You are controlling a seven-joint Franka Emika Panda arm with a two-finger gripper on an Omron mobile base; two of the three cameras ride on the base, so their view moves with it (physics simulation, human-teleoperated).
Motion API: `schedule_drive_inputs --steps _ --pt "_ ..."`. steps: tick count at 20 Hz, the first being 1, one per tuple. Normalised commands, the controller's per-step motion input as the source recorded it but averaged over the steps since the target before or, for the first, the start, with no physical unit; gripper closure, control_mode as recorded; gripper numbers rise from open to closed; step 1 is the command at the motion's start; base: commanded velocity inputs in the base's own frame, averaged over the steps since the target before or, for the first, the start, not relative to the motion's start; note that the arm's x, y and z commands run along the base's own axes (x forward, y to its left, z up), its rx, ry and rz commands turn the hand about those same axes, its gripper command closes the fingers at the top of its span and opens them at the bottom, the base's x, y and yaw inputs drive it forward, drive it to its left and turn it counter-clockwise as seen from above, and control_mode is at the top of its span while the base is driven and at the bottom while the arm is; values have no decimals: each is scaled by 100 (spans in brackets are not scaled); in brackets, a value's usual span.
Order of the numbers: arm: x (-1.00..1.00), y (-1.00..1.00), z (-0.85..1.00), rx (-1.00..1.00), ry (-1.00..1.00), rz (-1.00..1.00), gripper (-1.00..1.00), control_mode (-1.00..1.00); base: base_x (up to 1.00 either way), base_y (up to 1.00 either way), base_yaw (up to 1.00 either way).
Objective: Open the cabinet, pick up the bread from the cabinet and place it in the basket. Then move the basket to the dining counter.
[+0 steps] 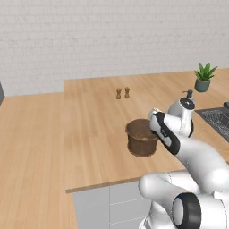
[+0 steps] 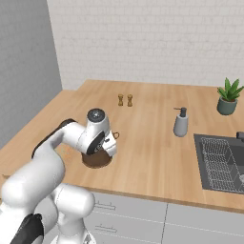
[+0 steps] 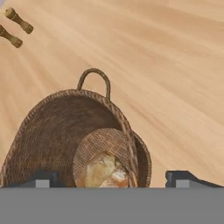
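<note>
One small golden-brown bun (image 3: 104, 171) lies inside our round dark-brown woven basket (image 1: 142, 137), which stands on the broad light-wood plank counter (image 1: 94, 129) before a white brick wall, and our end effector (image 3: 113, 178) hangs spread just above it, seemingly letting go.

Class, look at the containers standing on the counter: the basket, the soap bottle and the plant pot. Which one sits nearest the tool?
The brown woven basket, directly below the tool; soap bottle and plant pot stand far right.

Rough woven wicker basket (image 3: 65, 131); smooth matt wood-plank dining counter (image 3: 175, 87).
</note>
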Motion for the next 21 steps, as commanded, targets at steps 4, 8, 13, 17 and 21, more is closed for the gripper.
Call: schedule_drive_inputs --steps 4,8,13,17,21 --pt "-60 0 64 0 0 0 -100 -100 0 0 0" --pt "-65 0 76 0 1 0 -100 -100 0 0 0" --pt "-75 0 92 -5 2 8 -100 -100 0 0 0" --pt "-91 0 90 -11 1 17 -100 -100 0 0 0" --pt "-75 28 92 -29 -9 19 -100 -100 0 0 0"
